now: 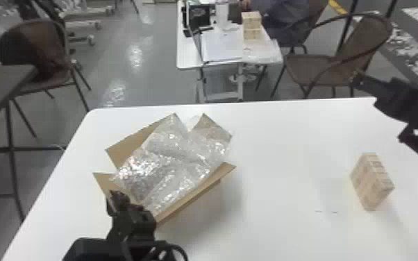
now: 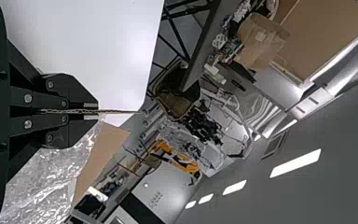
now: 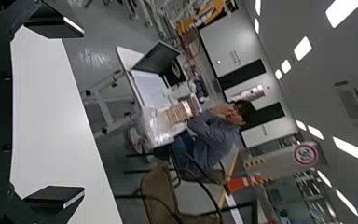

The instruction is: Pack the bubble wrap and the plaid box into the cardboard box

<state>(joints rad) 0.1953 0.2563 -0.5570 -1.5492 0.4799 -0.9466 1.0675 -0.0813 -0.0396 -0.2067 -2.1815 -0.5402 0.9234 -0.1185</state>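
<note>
Pinching the edge of a flap (image 2: 116, 111), the left gripper (image 2: 91, 111) has its jaws nearly together, with thin card between them; from the head view it is probably the near-left flap. The right gripper's (image 3: 84, 112) jaws stand wide apart with nothing between them, up at the right side of the worktop (image 1: 288, 139). The bubble wrap (image 1: 177, 156) lies in the cardboard box (image 1: 126, 149), heaped in folds and spreading up over the far flaps. Well apart to the right, the plaid box (image 1: 371, 182) stands on the worktop, still to be packed. The likeliest trouble is the flap creasing or slipping free if the left arm pulls hard on so thin a grip. A sideways tug could drag the light carton too. The wrap's loose bulk might also spring up and leave little room for the plaid box unless pressed down first.
</note>
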